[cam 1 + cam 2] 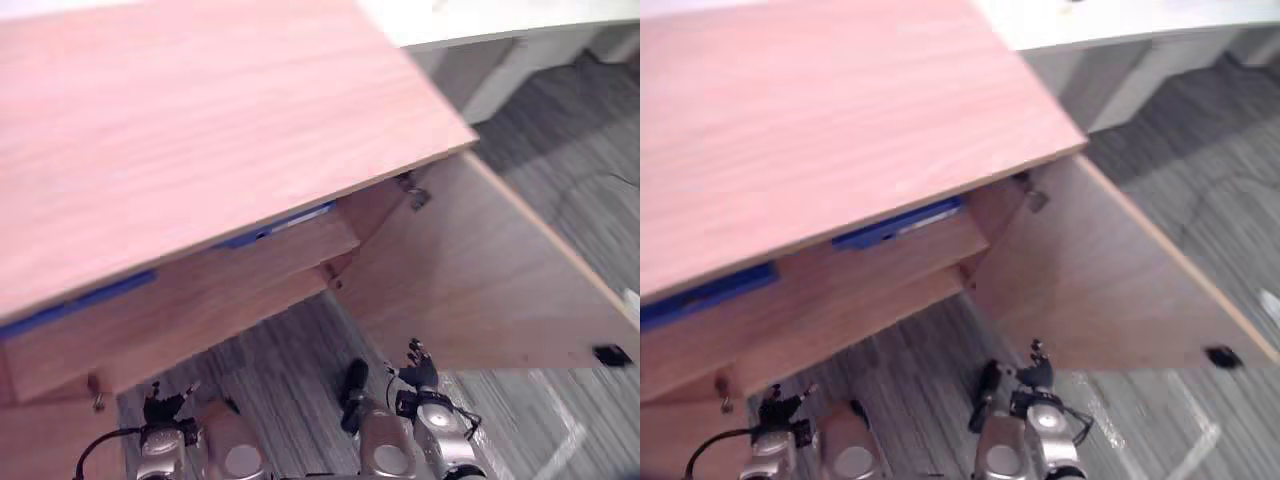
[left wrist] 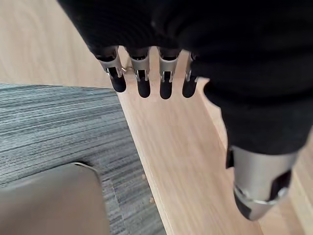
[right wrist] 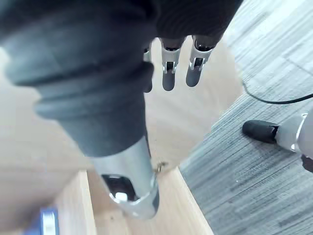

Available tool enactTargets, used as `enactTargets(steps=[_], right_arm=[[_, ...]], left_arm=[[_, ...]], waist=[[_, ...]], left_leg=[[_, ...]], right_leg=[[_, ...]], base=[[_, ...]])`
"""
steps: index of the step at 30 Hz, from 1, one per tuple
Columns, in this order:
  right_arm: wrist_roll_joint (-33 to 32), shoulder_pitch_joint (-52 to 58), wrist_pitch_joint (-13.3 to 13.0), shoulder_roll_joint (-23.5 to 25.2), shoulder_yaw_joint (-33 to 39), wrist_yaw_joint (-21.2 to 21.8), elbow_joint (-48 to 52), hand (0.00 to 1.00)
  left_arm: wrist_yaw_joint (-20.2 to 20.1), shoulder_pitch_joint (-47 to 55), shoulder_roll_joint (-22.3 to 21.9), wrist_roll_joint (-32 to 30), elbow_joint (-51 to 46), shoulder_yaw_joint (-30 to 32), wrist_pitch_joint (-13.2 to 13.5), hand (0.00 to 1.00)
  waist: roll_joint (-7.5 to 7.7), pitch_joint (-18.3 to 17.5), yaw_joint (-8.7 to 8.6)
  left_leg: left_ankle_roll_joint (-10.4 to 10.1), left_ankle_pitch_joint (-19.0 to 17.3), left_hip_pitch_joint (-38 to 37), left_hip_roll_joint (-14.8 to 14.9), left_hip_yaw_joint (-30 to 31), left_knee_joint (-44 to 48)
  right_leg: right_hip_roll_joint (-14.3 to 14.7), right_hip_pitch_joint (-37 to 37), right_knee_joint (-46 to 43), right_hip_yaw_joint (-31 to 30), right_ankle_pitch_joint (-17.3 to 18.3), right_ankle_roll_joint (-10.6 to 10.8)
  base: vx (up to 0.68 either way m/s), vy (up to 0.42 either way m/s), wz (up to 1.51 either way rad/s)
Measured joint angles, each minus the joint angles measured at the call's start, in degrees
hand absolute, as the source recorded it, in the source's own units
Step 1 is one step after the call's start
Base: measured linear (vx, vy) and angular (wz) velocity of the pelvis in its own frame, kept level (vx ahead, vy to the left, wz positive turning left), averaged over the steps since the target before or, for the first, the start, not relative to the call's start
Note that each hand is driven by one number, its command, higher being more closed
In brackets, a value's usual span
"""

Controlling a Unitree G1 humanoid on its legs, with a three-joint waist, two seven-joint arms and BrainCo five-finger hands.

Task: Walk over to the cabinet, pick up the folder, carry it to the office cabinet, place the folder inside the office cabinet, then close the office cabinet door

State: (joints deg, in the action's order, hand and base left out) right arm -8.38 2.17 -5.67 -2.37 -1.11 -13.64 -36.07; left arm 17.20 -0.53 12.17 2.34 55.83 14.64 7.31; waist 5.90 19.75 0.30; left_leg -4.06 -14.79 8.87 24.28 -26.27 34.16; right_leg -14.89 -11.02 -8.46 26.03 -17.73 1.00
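The wooden office cabinet (image 1: 200, 130) stands under me, its door (image 1: 480, 270) swung wide open to the right. A blue folder (image 1: 285, 222) lies on the shelf just below the top panel; a second blue folder also peeks out further left. A folder's corner (image 3: 46, 223) appears in the right wrist view too. My left hand (image 1: 160, 405) hangs low at the cabinet's front left, its fingers (image 2: 142, 81) straight over wood and carpet, holding nothing. Just below the open door's lower edge, my right hand (image 1: 418, 368) is open as well, its fingers (image 3: 168, 73) straight and empty.
A white desk (image 1: 500, 25) stands behind the cabinet at the back right. Grey striped carpet (image 1: 570, 150) covers the floor to the right and in front. The door carries a small black fitting (image 1: 610, 354) near its outer corner and a metal hinge (image 1: 415, 192) by the top panel.
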Motion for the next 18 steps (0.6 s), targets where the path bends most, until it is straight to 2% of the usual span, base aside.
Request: enactTargets(steps=[1, 2, 3, 4, 5, 6, 9, 12, 14, 18], right_arm=[[-0.23, 0.8, -0.03, 0.24, -0.08, 0.11, -1.53, 0.0], [-0.32, 1.09, -0.08, 0.45, -0.08, 0.2, -2.68, 0.0], [-0.87, 1.79, -0.18, 0.72, -0.01, 0.27, -4.4, 0.0], [-1.75, 3.07, -0.19, 0.78, 0.03, 0.93, -5.41, 0.0], [-1.81, 3.41, -0.2, 0.72, -0.03, 1.14, -5.88, 0.0], [-1.97, 3.35, -0.1, 0.7, -0.14, 1.49, -7.06, 0.0], [-1.98, 3.44, 0.18, 0.49, -0.16, 2.94, -7.66, 0.0], [-3.15, 3.09, 0.34, 0.16, -0.14, 3.45, -12.82, 0.0], [-6.19, 2.86, 0.89, 0.18, 0.0, 3.46, -17.82, 0.0], [-10.05, 2.49, 1.54, -0.21, 2.31, 3.47, -23.38, 0.0]], left_arm=[[-0.43, 1.82, -1.17, 0.76, 0.08, 0.15, 0.16, 0.0], [-0.9, 3.12, -2.07, 1.94, 0.15, 0.15, 0.49, 0.0], [-2.51, 5.17, -4.39, 5.8, 0.65, -0.26, 1.05, 0.0], [-5.36, 5.84, -6.37, 12.97, 1.23, -1.11, 1.02, 0.0], [-6.65, 5.98, -6.54, 16.01, 1.82, -2.78, 1.0, 0.0], [-9.34, 6.31, -6.85, 20.86, 2.27, -6.13, 1.04, 0.0], [-13.35, 6.25, -6.29, 28.54, 1.97, -11.59, 1.03, 0.0], [-13.94, 6.16, -5.99, 32.35, 2.15, -14.47, 0.93, 0.0], [-13.97, 5.11, -5.99, 34.39, 3.0, -16.48, 0.78, 0.0], [-14.28, 2.6, -6.73, 35.13, 5.24, -18.91, -0.48, 0.0]], waist=[[-0.47, -1.55, -0.31], [-0.91, -2.64, -0.36], [-1.69, -4.66, -0.47], [-1.53, -7.72, -0.62], [-1.73, -9.04, -0.63], [-2.11, -11.21, -0.63], [-2.92, -12.31, -0.76], [-2.9, -13.85, -0.62], [-2.69, -14.86, -0.68], [-2.48, -15.93, -0.94]], left_leg=[[-0.54, 1.63, -4.31, -0.12, -3.17, -3.92], [-0.82, 2.32, -6.32, -0.07, -4.84, -5.78], [-1.51, 3.6, -9.38, -0.91, -7.22, -9.0], [-2.0, 4.76, -10.63, -3.16, -8.81, -12.35], [-1.64, 5.24, -10.91, -4.31, -9.35, -14.38], [-1.52, 6.75, -11.44, -6.3, -10.8, -18.64], [-2.24, 9.29, -14.56, -8.78, -12.86, -24.01], [-3.32, 9.33, -17.15, -8.53, -15.28, -24.66], [-3.9, 9.06, -18.24, -8.54, -16.52, -24.65], [-4.54, 7.63, -19.36, -8.53, -17.26, -23.84]], right_leg=[[0.05, 0.87, -6.67, 4.12, 7.18, -0.73], [0.37, 1.41, -8.79, 5.31, 9.71, -1.45], [0.95, 2.51, -9.11, 6.27, 11.36, -2.21], [1.66, 2.4, -6.33, 6.73, 11.19, -2.14], [1.95, 2.46, -3.93, 6.6, 10.92, -1.88], [3.38, 2.83, 2.39, 6.26, 8.41, -1.27], [6.61, 6.19, 13.44, 4.64, 3.11, -1.46], [7.94, 6.26, 13.74, 1.48, 3.18, -1.38], [8.38, 6.13, 13.78, -0.21, 3.38, -1.15], [9.23, 5.94, 13.79, -2.6, 3.65, -1.28]], base=[[-0.05, 0.049, -0.89], [-0.02, 0.012, -0.92], [0.01, -0.044, -0.8], [0.01, -0.065, -0.66], [0.01, -0.087, -0.58], [0.0, -0.081, -0.48], [-0.05, -0.084, -0.54], [-0.04, -0.026, -0.55], [-0.03, 0.003, -0.43], [-0.04, 0.032, -0.34]])
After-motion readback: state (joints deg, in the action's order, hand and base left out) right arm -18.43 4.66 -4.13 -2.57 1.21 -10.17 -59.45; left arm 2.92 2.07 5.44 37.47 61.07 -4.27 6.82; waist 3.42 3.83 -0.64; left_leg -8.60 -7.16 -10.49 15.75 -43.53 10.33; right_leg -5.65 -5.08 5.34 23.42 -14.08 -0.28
